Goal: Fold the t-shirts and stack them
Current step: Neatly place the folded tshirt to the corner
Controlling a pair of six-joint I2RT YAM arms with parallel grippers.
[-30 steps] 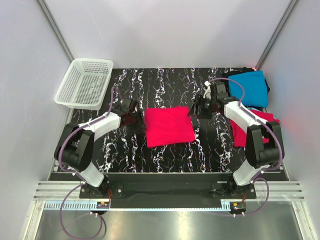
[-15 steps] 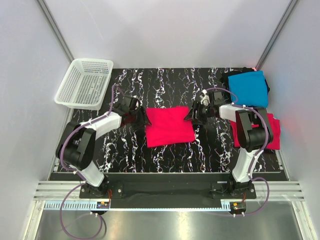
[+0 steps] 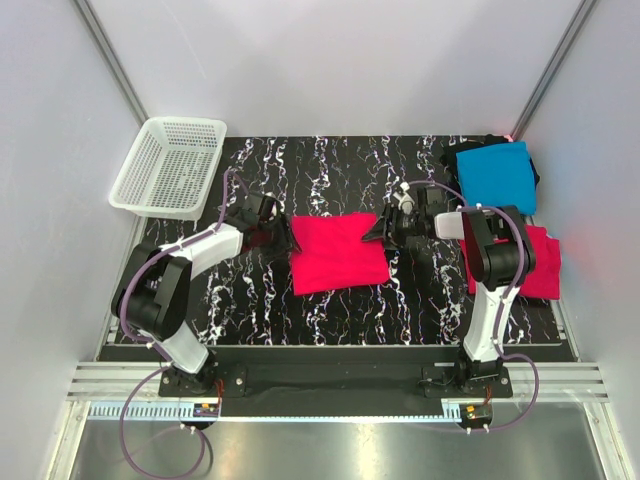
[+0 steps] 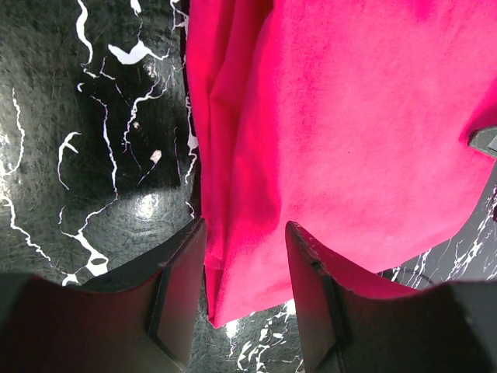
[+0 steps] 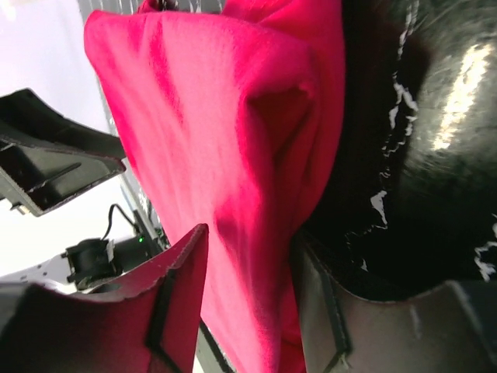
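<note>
The middle red t-shirt (image 3: 338,253), one of two, is being straddled by the open left pincer (image 3: 289,238) and open right pincer (image 3: 376,233)

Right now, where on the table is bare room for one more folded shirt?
Two bare patches: the far strip of the table between the white basket and the blue shirt, and the near strip in front of the centre red shirt. Crowded: the right side, with the blue shirt, a second red shirt and the right arm.
</note>
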